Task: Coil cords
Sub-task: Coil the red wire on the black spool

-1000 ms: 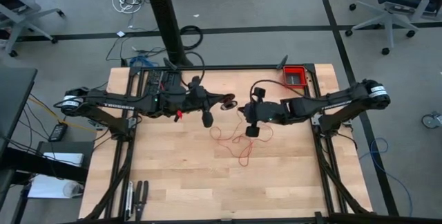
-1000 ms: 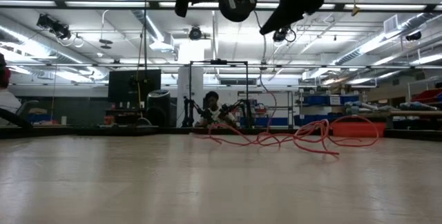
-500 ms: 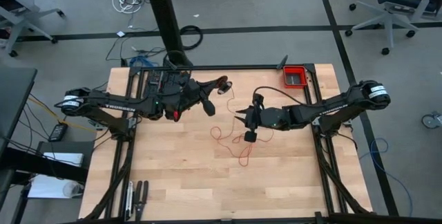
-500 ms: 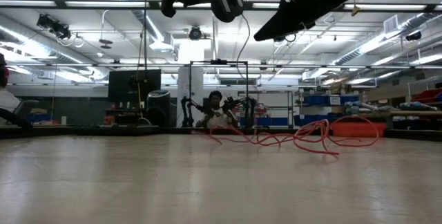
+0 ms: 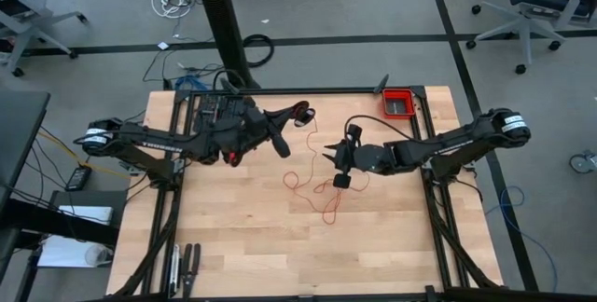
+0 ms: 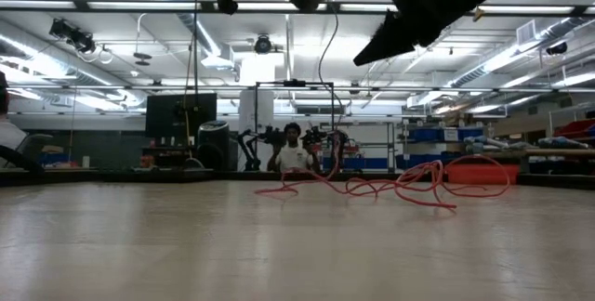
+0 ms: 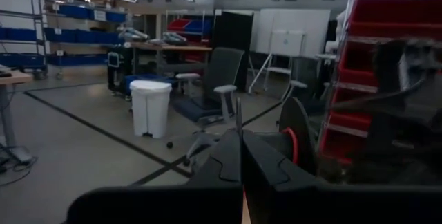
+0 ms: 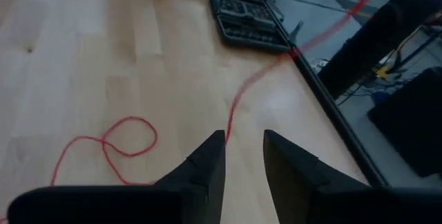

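Note:
A thin red cord (image 5: 328, 211) lies in loose loops (image 8: 131, 118) on the wooden table (image 5: 233, 237), right of its middle. One strand (image 5: 304, 153) rises from there to my left gripper (image 5: 303, 114), which is high over the table's far middle, about level and shut on the rim of a black spool. A few red turns (image 7: 293, 144) sit beside its fingers. My right gripper (image 5: 328, 157) hovers open above the loops, tilted down. The strand (image 8: 231, 110) passes just beyond its fingertips, untouched. My left gripper has the spool by its rim, with red turns (image 5: 300, 110) of the cord wound on it. The shut fingers (image 7: 228, 162) hide the bit of rim between them. From there the cord hangs down (image 6: 323, 87) to the table, slack, its remaining length lying there.
A red bin (image 5: 399, 102) stands at the far right corner. A black tool case (image 8: 248, 20) lies by the far left edge and hand tools (image 5: 184, 263) at the near left corner. Bare wood fills the near half. A person (image 6: 293, 148) sits beyond the table.
My right gripper has opened, let go of the cord and sunk a little. My left gripper has tipped up and swung its tip toward the far edge, staying shut. The strand now hangs from it alone.

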